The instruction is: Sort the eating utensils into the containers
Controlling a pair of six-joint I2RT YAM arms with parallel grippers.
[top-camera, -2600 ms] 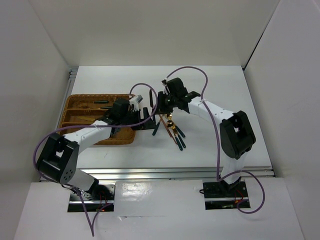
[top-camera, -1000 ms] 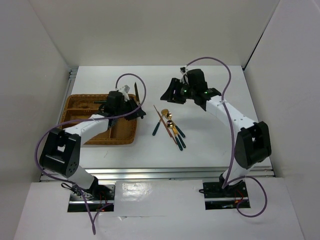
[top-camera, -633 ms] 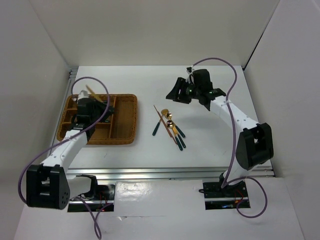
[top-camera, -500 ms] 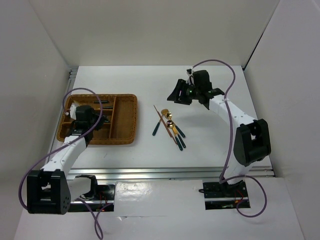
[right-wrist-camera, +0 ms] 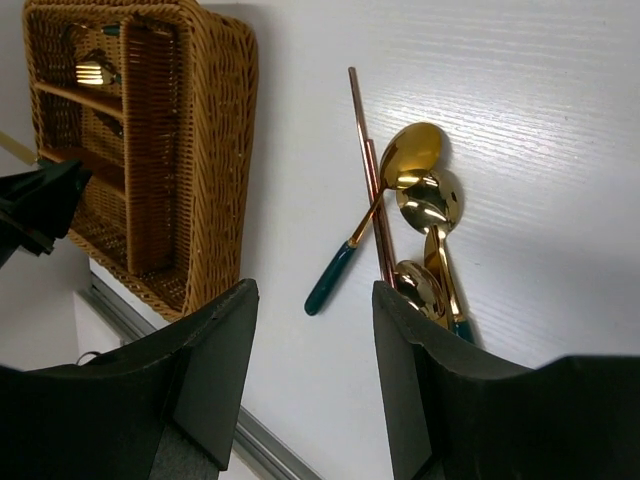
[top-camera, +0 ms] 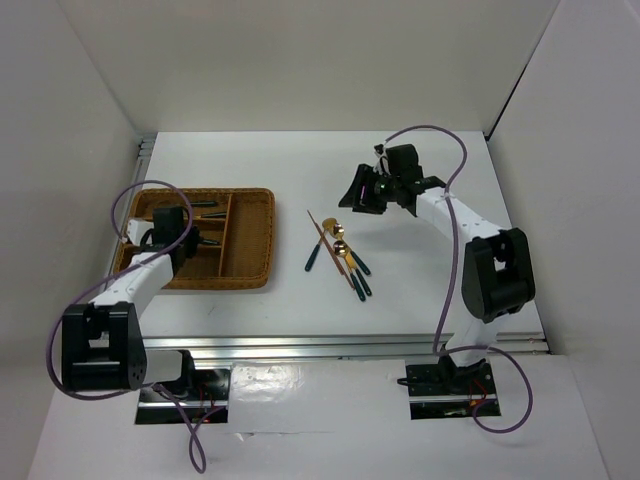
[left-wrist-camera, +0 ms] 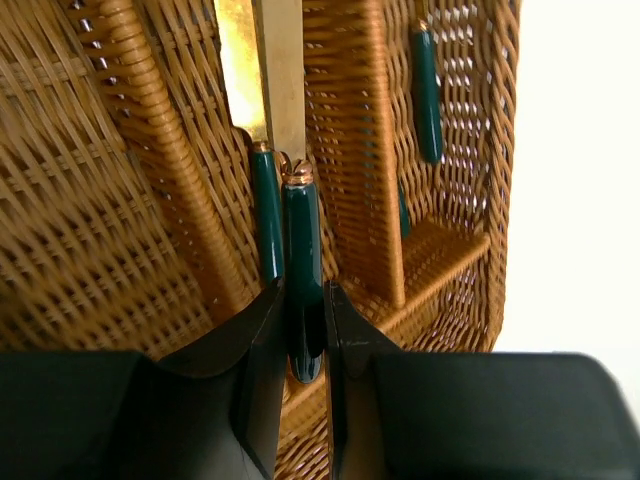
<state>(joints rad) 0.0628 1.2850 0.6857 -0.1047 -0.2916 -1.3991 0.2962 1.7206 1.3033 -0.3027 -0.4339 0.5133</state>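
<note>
**Tray part filled, a cluster left on the table**

Top view: your left gripper (top-camera: 172,228) sat over the left end of the wicker tray (top-camera: 262,240), where a few teal handles (top-camera: 205,212) already lay in the compartments. Your right gripper (top-camera: 362,190) hung above the table (top-camera: 450,290), near the loose utensils (top-camera: 340,255) but apart from them.

Left wrist: the fingers (left-wrist-camera: 262,350) were pressed tight on the teal handle of what looked like a knife (left-wrist-camera: 300,230). The blade ran out of frame, so I hedge on that. It was low in a compartment, just beside a second knife (left-wrist-camera: 264,215), and not yet let go.

Right wrist: the jaws stood partly open with nothing between them. Below lay three spoons (right-wrist-camera: 412,150) and two chopsticks (right-wrist-camera: 362,130), overlapping. A fork (right-wrist-camera: 93,72) showed in the tray.

I judged you partway through, with that cluster left to sort.

Surface: matte white table, plain white walls (top-camera: 300,60), metal rail (top-camera: 330,345) at the near edge, purple cables (top-camera: 440,135).
</note>
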